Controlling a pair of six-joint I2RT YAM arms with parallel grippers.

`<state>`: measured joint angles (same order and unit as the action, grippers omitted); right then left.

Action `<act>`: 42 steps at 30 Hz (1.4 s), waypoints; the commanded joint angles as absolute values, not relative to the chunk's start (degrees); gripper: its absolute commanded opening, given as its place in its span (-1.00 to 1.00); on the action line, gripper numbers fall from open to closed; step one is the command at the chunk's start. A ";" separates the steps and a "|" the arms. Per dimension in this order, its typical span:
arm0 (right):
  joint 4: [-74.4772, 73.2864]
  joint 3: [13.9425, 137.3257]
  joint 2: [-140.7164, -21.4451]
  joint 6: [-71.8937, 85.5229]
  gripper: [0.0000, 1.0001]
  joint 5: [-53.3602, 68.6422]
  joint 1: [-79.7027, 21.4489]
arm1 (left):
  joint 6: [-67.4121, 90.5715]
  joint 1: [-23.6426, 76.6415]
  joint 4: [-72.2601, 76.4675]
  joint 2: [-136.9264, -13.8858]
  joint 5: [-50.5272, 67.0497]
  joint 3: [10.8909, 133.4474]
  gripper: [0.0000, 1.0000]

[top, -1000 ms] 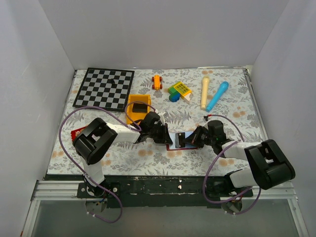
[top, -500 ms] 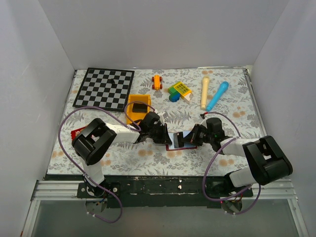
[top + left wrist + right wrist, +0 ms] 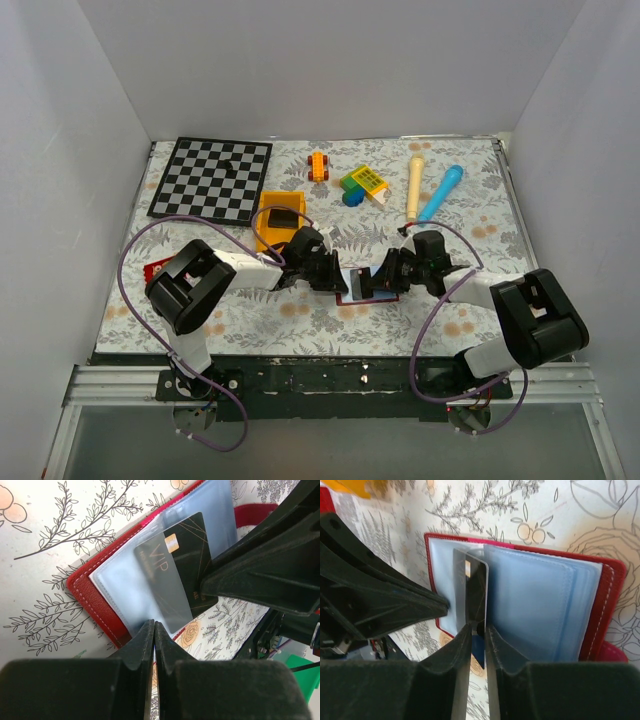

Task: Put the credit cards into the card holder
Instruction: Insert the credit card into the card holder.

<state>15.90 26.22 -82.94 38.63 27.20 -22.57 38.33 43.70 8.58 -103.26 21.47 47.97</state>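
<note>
On a floral table [image 3: 480, 205], from left: a yellow bin [image 3: 262, 225] holds one black card [image 3: 283, 217] just behind the arms. In front of it, the left end effector [image 3: 154, 625] is fully closed with nothing between its fingers, its tips set against the edge of a pale blue pocket. That pocket belongs to the maroon holder [image 3: 85, 587], which lies open and flat at the middle of the table, near the front edge. A second black card [image 3: 180, 555], marked VIP, sits partly slid into the pocket. At right, the right end effector [image 3: 479, 630] has its fingers a narrow gap apart with the card's free end between them.
</note>
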 commanded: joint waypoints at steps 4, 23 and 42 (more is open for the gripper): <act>3.53 29.17 -78.32 34.02 -0.17 24.18 -23.20 | 37.44 43.24 5.36 -102.57 17.84 45.62 -1.00; -8.53 36.30 -76.20 28.21 -0.97 12.39 -23.20 | 36.56 43.24 3.17 -97.74 18.72 49.22 -1.00; -11.07 41.66 -83.32 25.84 -0.97 9.67 -26.72 | 35.86 41.93 1.67 -94.57 16.44 46.85 -1.00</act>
<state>-9.61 39.20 -82.65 26.96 11.62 -25.74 36.80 42.76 2.76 -97.58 18.13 47.72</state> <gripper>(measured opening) 0.022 0.009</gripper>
